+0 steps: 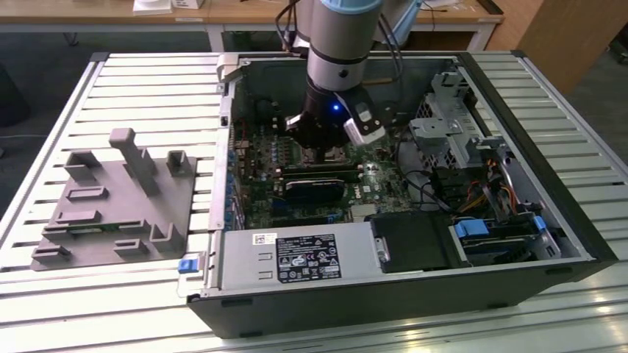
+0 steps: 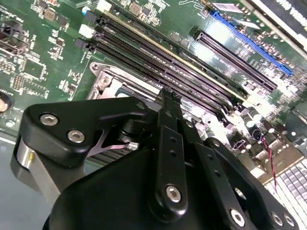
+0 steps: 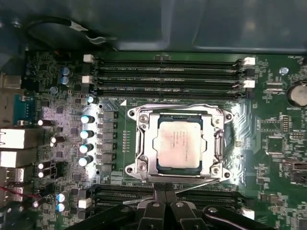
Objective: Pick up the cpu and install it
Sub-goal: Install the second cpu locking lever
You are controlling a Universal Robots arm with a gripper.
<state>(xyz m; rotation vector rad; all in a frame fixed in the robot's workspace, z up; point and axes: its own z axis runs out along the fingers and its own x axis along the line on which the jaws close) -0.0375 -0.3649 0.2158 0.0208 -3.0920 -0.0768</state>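
Observation:
The cpu (image 3: 179, 143), a flat silver square with a dark green rim, lies in the motherboard socket under the closed metal frame (image 3: 144, 143) in the first wrist view. My gripper (image 3: 165, 195) hovers just beside the socket's edge, its black fingers pressed together and shut. The socket's thin lever rod (image 3: 201, 183) runs past the fingertips; I cannot tell whether it is pinched. In the second wrist view the gripper (image 2: 169, 98) points down at the socket frame (image 2: 108, 79), next to the memory slots. In the exterior view the gripper (image 1: 329, 153) reaches down into the open computer case (image 1: 579, 243).
A grey plastic tray (image 1: 108, 198) with upright blocks lies on the slatted table at the exterior view's left. Inside the case are a power supply (image 1: 294, 259), a drive cage (image 1: 446, 125) and cables (image 1: 486, 195). Memory slots (image 3: 168, 72) border the socket.

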